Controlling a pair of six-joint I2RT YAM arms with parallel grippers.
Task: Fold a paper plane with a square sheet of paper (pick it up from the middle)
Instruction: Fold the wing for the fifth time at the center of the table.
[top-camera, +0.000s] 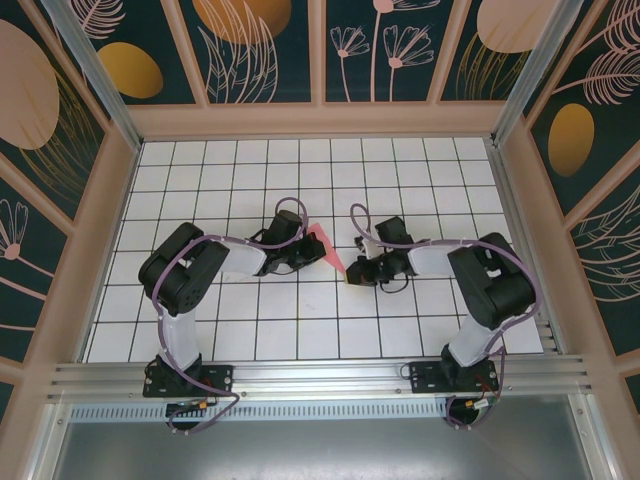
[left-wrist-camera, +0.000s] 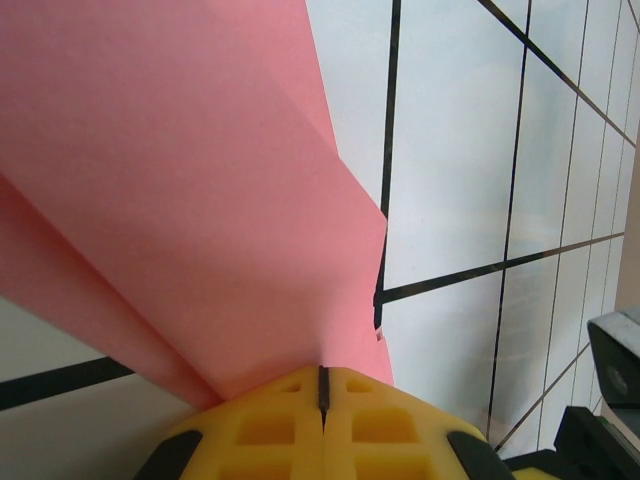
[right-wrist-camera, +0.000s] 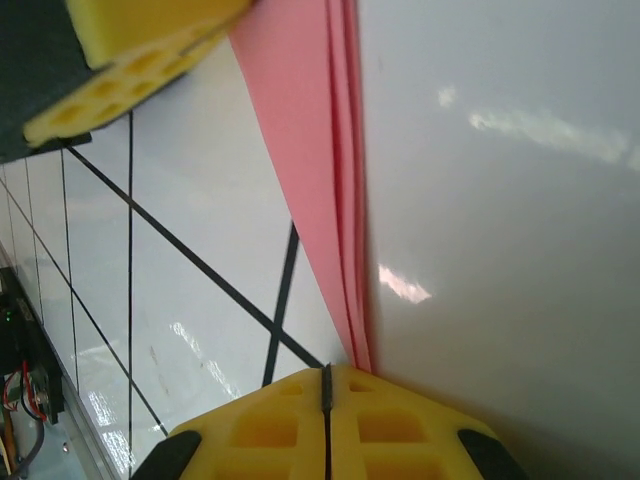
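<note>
The paper plane (top-camera: 326, 246) is a slim, folded pink-red sheet held above the grid table between the two arms, its point toward the near right. My left gripper (top-camera: 309, 251) is shut on its wide end; in the left wrist view the layers (left-wrist-camera: 200, 200) fan out from the closed yellow jaws (left-wrist-camera: 322, 385). My right gripper (top-camera: 351, 276) sits at the pointed end with its jaws shut (right-wrist-camera: 326, 375). There the paper's stacked edges (right-wrist-camera: 310, 150) run down to the tip of its right finger, just beside the seam. I cannot tell if the paper is pinched.
The white grid table (top-camera: 300, 170) lies under both arms, walled by wooden frames with patterned panels. A metal rail (top-camera: 320, 375) carries the arm bases at the near edge. A yellow finger of the left gripper (right-wrist-camera: 130, 70) shows at the top of the right wrist view.
</note>
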